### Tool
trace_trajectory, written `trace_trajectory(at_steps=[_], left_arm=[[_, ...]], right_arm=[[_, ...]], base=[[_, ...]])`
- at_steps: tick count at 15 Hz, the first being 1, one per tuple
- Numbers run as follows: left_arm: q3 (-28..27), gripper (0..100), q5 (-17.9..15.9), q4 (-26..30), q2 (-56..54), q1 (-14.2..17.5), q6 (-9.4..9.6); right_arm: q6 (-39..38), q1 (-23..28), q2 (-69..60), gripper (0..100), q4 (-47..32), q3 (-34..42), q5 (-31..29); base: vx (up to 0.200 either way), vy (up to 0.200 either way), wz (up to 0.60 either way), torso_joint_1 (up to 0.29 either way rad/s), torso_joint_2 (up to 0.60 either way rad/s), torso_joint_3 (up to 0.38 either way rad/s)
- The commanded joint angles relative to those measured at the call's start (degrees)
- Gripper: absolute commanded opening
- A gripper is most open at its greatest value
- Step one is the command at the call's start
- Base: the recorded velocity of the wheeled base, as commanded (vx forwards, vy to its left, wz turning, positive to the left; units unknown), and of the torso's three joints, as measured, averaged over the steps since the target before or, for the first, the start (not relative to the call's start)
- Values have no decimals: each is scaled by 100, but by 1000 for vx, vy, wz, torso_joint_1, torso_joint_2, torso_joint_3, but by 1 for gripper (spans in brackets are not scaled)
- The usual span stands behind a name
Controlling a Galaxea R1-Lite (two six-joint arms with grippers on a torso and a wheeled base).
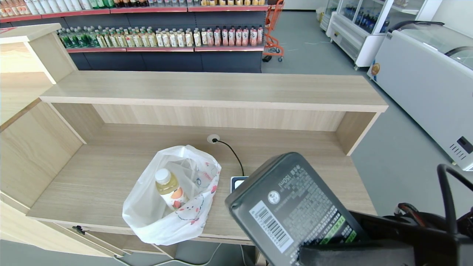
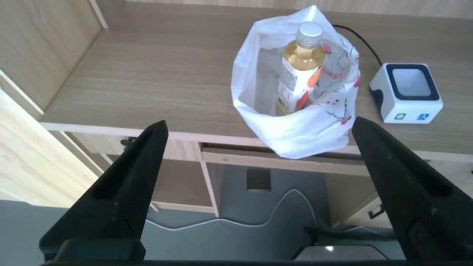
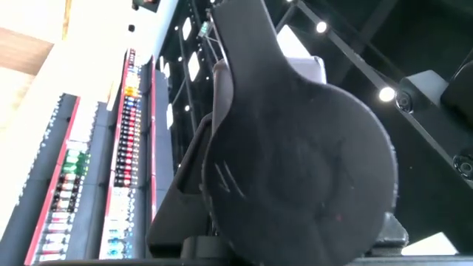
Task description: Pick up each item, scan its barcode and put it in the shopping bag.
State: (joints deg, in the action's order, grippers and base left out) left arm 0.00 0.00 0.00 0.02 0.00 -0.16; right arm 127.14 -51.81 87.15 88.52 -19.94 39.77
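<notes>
A dark grey flat bottle (image 1: 292,207) with a white barcode label is held up close to the head camera at the lower right, above the counter's front edge. My right gripper (image 1: 332,245) is shut on its lower end. In the right wrist view the bottle's rounded cap end sits between the fingers. A white shopping bag (image 1: 173,207) stands open on the counter with a yellow drink bottle (image 1: 168,188) inside. The scanner (image 2: 406,90) sits to the right of the bag (image 2: 295,118). My left gripper (image 2: 260,129) hangs open in front of and below the counter edge.
The wooden counter (image 1: 111,166) has side walls and a raised shelf (image 1: 207,88) behind. A black cable (image 1: 232,153) runs from a grommet to the scanner (image 1: 236,181), which the held bottle half hides. Drink shelves (image 1: 162,37) and freezers (image 1: 425,74) stand beyond.
</notes>
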Motion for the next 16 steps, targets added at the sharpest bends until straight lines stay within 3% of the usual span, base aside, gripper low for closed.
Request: trace_trajectory(at_steps=[1,13,14,15,16], left_arm=[[0,100,0,0,-2,0,-11],[0,100,0,0,-2,0,-11],[0,100,0,0,-2,0,-2],[0,100,0,0,-2,0,-2],[0,100,0,0,-2,0,-2]], right_arm=[[4,13,-5,0,-1,8,5],[-101,13,-75,0,-10,17,-83],[-558,75,-58,0,-63,-27,-540],[-1446,294,-155,0,-265,-18,-1472],[-2624,444,-409,0,-669,-53,-2808]], base=[[0,0,0,0,0,0],[0,0,0,0,0,0],[0,0,0,0,0,0],[0,0,0,0,0,0],[0,0,0,0,0,0]])
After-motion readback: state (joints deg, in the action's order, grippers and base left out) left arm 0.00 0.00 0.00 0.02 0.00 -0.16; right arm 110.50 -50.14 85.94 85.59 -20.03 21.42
